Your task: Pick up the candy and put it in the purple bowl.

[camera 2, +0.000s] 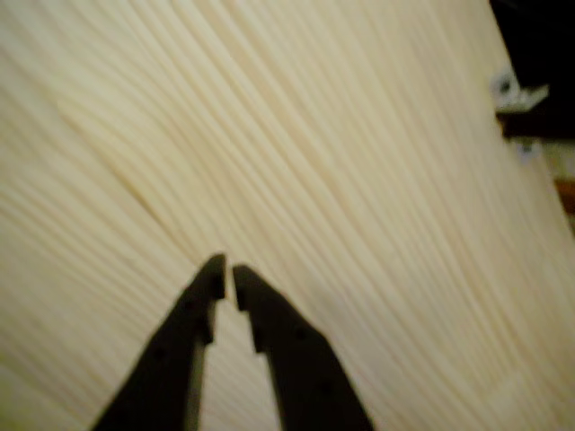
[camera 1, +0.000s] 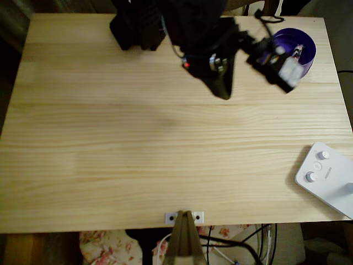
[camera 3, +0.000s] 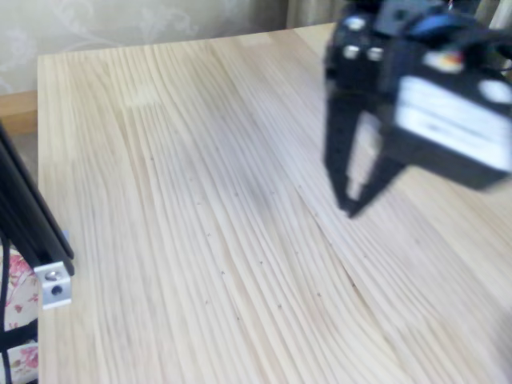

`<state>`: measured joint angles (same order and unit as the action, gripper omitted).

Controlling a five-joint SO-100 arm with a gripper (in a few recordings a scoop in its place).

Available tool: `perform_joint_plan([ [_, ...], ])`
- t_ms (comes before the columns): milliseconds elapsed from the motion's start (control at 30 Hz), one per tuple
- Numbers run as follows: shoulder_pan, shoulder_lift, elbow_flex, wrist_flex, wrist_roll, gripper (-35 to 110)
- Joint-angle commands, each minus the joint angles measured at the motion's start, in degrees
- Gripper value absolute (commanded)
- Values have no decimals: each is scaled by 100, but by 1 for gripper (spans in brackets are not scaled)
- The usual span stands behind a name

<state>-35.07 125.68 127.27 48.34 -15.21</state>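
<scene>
table (camera 1: 138,165): plain pale pine boards, mostly bare across the middle in the overhead view

arm base (camera 1: 138,25): black, parked at the far edge of the table, a bit left of centre in the overhead view

hand (camera 1: 223,93): black, hanging over the far part of the table, between the arm base and the purple bowl, tips pointing toward the near edge in the overhead view. It's above the wood, not touching it as far as I can tell

hand state: in the wrist view the hand (camera 2: 225,269) has its two tips almost together, just a thin sliver of a gap, and nothing between them. Fixed view hand (camera 3: 352,204) agrees, narrow and empty, though it's pretty blurry

purple bowl (camera 1: 309,41): sits at the far right corner of the table, partly covered by the arm's wrist parts in the overhead view

candy (camera 1: 298,52): a small pale bit with dark print inside the purple bowl, near its right wall. Too small to make out the wrapper properly

white box (camera 1: 325,179): has knobs on top, at the right edge of the table toward the near corner, hanging off the edge a little
</scene>
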Motion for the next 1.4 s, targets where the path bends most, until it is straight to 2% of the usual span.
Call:
perform_joint_plan([
  [0, 369, 686, 185, 35, -132, -1],
  [633, 3665, 1415, 1292, -141, 1063, -1],
  [1033, 4236, 3955, 3243, 176, 1266, -1],
  [1367, 4351, 5010, 3823, 677, 1512, -1],
])
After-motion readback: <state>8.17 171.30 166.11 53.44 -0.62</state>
